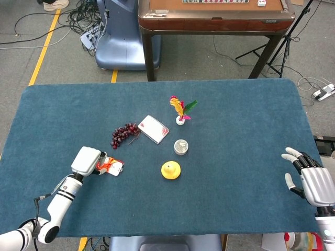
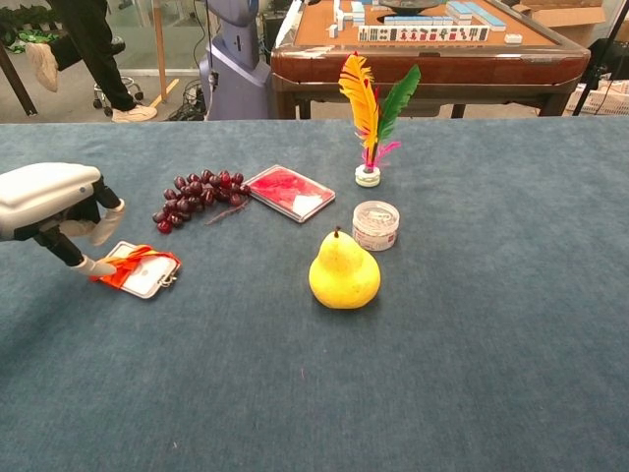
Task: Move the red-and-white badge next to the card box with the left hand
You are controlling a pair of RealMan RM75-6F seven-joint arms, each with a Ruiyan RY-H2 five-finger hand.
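A fingertip of your left hand (image 2: pixel 59 202) presses on the orange ribbon end of the red-and-white badge (image 2: pixel 145 272), which lies flat on the blue table (image 2: pixel 472 344); the other fingers curl above it. In the head view that hand (image 1: pixel 88 160) sits at the badge's (image 1: pixel 113 167) left edge. Taking the card box (image 2: pixel 289 192) as your landmark, the badge is well to its left and nearer you, still apart from it. A bunch of dark grapes (image 2: pixel 197 193) lies just left of the card box, between it and the badge's side of the table. To the right of the box and a bit farther back stands a feathered shuttlecock (image 2: pixel 371 113), upright. A small round tin (image 2: pixel 375 225) sits to the box's right and nearer you, and a yellow pear (image 2: pixel 344 271) stands just in front of the tin. Far right of the box, seen only from the head view, your right hand (image 1: pixel 310 179) hovers at the table's edge with its fingers spread apart, holding nothing.
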